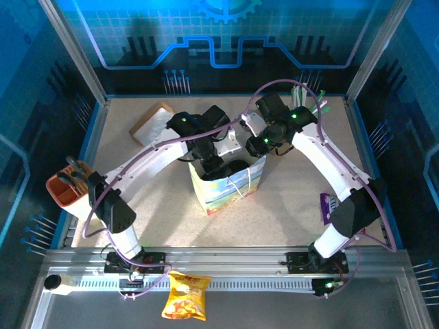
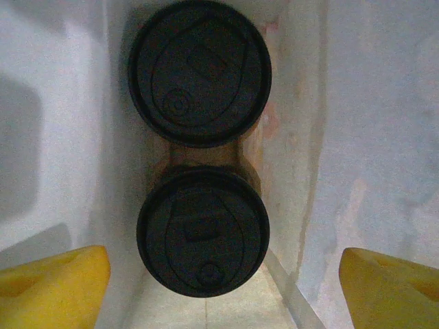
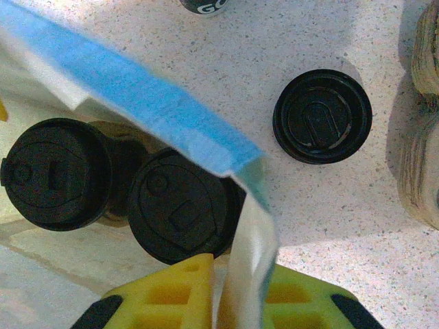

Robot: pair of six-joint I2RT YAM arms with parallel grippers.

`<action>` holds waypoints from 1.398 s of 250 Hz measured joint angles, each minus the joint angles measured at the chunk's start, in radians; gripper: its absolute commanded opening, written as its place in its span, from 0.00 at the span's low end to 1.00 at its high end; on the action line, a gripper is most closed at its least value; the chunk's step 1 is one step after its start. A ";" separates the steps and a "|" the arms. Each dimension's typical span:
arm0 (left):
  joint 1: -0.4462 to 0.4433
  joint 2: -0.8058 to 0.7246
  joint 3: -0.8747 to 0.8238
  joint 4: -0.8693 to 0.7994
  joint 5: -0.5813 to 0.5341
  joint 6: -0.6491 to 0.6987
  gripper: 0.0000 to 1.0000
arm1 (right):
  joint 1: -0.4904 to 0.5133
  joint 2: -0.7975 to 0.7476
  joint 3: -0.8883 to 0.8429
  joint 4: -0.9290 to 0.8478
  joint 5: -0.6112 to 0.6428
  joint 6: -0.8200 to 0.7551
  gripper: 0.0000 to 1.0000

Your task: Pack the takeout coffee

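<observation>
**Cups in, bag could tip**

Two lidded cups stood inside the paper bag [image 1: 230,188]: the takeout coffee [image 2: 202,229] and a second lidded cup [image 2: 199,72]. One black lid [image 3: 322,116] lay outside. The left gripper [image 2: 223,288] gaped empty above them; the right gripper [image 3: 236,298] pinched the bag's rim (thin paper). A snagged finger might topple a cup.

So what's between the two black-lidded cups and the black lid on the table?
The blue-edged white paper bag wall, held by the right tool, in the right wrist view.
</observation>
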 measured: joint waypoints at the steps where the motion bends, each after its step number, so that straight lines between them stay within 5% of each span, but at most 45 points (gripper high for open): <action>1: 0.000 -0.001 0.000 0.001 0.000 0.000 0.87 | 0.000 0.000 0.000 0.000 0.000 0.000 0.18; 99: 0.000 -0.072 0.005 0.069 0.015 -0.023 0.87 | 0.000 0.000 0.000 0.000 0.000 0.000 0.19; 223: 0.059 -0.332 -0.160 0.369 0.070 -0.155 0.90 | -0.002 -0.039 0.010 0.020 0.007 0.037 0.64; 285: 0.197 -0.547 -0.430 0.682 0.119 -0.391 0.95 | -0.069 -0.179 0.017 0.146 -0.075 0.126 0.74; 350: 0.377 -0.669 -0.603 0.870 0.135 -0.655 0.97 | -0.307 -0.358 -0.092 0.345 -0.164 0.269 0.78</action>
